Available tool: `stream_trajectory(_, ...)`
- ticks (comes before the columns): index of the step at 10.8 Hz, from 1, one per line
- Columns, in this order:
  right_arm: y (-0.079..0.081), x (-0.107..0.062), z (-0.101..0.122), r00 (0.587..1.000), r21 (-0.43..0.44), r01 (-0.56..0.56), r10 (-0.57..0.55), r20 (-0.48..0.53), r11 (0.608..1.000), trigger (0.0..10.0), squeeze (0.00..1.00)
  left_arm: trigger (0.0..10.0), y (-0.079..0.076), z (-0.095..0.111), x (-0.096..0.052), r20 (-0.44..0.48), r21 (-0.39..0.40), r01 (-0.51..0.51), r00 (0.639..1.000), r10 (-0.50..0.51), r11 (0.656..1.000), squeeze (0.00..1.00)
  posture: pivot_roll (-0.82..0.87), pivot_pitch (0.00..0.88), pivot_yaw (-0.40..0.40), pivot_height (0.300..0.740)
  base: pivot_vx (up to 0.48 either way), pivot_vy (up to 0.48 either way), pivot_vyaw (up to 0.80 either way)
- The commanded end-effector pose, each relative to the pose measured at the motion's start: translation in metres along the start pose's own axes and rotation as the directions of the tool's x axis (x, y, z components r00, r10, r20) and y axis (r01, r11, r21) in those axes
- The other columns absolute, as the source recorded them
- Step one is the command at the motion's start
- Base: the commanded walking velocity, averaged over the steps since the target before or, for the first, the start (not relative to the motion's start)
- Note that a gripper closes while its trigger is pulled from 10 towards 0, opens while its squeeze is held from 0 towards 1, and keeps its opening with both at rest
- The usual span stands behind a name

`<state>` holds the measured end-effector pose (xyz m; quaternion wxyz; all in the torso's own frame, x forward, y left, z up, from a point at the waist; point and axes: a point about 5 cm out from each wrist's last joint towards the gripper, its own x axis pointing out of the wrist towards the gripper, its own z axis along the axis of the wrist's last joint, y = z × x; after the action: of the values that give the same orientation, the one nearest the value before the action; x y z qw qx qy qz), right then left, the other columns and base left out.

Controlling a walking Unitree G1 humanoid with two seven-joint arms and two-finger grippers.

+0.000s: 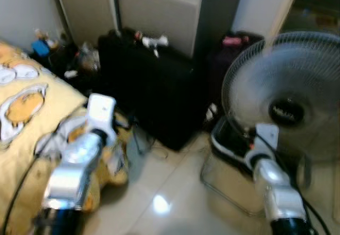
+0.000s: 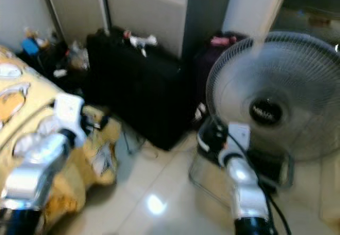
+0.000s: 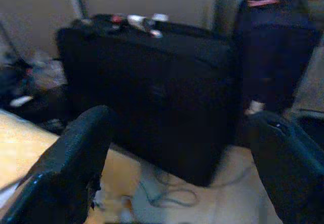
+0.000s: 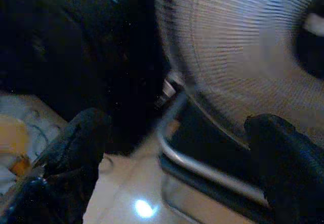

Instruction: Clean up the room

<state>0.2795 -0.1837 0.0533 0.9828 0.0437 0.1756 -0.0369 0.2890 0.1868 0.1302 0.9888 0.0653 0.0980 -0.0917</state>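
Black suitcase (image 1: 154, 94) at 12 o'clock, fan (image 1: 289, 94) at 2. Left gripper (image 3: 182, 168) and right gripper (image 4: 177, 168) are spread, empty; the right wrist view shows a chair's metal frame (image 4: 202, 165) close

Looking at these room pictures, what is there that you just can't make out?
- Small white and red items on the large black suitcase: head views, too blurred to identify.
- Clutter in the far corner beside the yellow patterned bed: small, blurred.
- Grey standing fan: its base is hidden behind the right arm.
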Motion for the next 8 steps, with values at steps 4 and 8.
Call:
stream_trajectory(4, 0.0021, -0.0009, 0.0026, 1.0, -0.019, -0.025, 0.025, 0.011, 1.0, 10.0, 0.0, 10.0, 0.002, -0.0028, 0.0003, 0.002, -0.007, -0.008, 1.0, 0.008, 1.0, 0.0, 0.0, 0.0, -0.008, 0.74, 0.414, 0.0, -0.6)
stream_trajectory(8, 0.0015, -0.0045, -0.0014, 1.0, -0.011, -0.031, 0.031, -0.003, 0.999, 10.0, 0.0, 10.0, 0.0056, -0.0069, -0.0039, 0.0, 0.007, 0.012, 1.0, -0.012, 1.0, 0.0, 0.0, 0.0, -0.018, 0.74, 0.0, 0.0, 0.0)
